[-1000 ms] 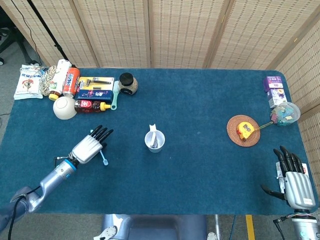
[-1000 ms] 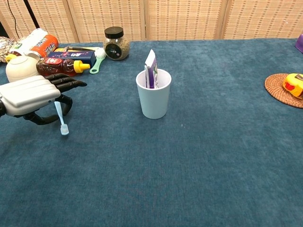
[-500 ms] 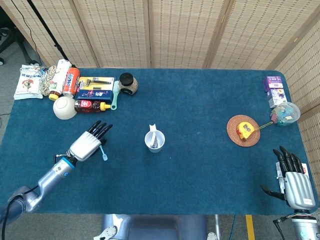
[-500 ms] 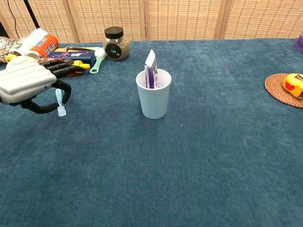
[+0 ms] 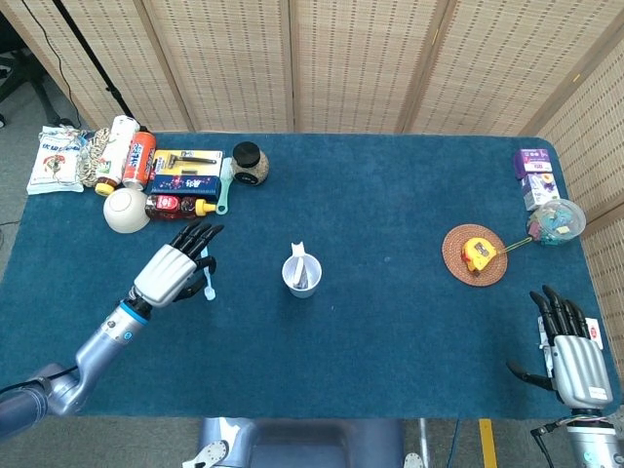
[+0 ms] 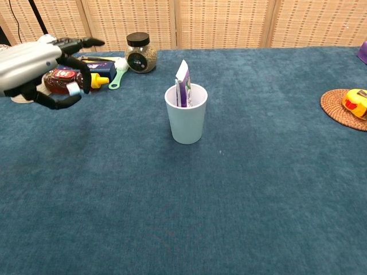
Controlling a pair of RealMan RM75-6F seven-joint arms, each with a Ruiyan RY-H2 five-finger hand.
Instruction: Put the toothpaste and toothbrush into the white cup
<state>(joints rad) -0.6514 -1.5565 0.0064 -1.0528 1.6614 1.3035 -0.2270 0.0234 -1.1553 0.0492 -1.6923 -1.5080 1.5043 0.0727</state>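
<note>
Change: the left hand (image 5: 172,270) is higher than half a second ago, carrying the toothbrush (image 5: 209,279) up off the table (image 5: 390,224); in the chest view it has climbed from level with the cloth to level with the clutter at the far left
Meaning for the task: the brush is picked up and off the cloth, so the lift looks finished and the carry across to the white cup (image 5: 301,274) is what remains
Left hand: pinches the toothbrush between thumb and a finger, the other fingers stretched forward; it is left of the cup and well apart from it
Toothbrush: hangs below the left hand, its brush head sticking out toward the robot's side of the table in the head view
Toothpaste (image 6: 182,84): already upright in the white cup, its crimped end above the rim
White cup: upright near the middle of the table, unmoved across all frames
Right hand (image 5: 570,351): near the table's right corner, holding nothing, fingers straight and apart, much as it was
Hard to see: in the chest view the thumb and fingers hide nearly all of the brush; only a pale stub (image 6: 73,89) shows
Cut off: the left forearm leaves the chest view at its left edge, and the right hand is absent there
Blurred: the labels on the bottles and boxes (image 5: 185,172) at the far left are too small to read
</note>
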